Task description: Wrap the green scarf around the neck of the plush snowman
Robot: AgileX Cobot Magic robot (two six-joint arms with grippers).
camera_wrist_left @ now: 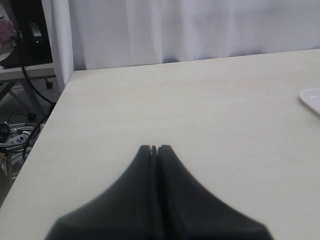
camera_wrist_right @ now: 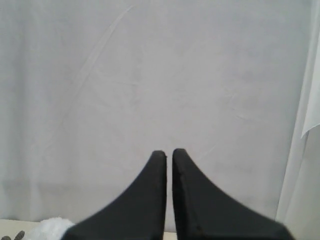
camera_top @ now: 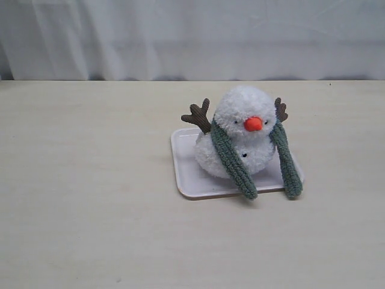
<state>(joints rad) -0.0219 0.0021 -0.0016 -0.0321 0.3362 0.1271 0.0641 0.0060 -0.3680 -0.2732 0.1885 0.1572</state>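
The plush snowman sits on a white tray in the exterior view, facing the camera. The green scarf lies behind its neck. Both ends hang down the front, one on each side of the body, and their tips reach the tray's front edge. Neither gripper shows in the exterior view. My left gripper is shut and empty over bare table, with the tray's corner far to one side. My right gripper is shut with a hairline gap, facing the curtain; a bit of white snowman fluff shows below it.
A white curtain hangs behind the table's far edge. Beyond the table's side edge, the left wrist view shows cables and a power strip on the floor and a shelf.
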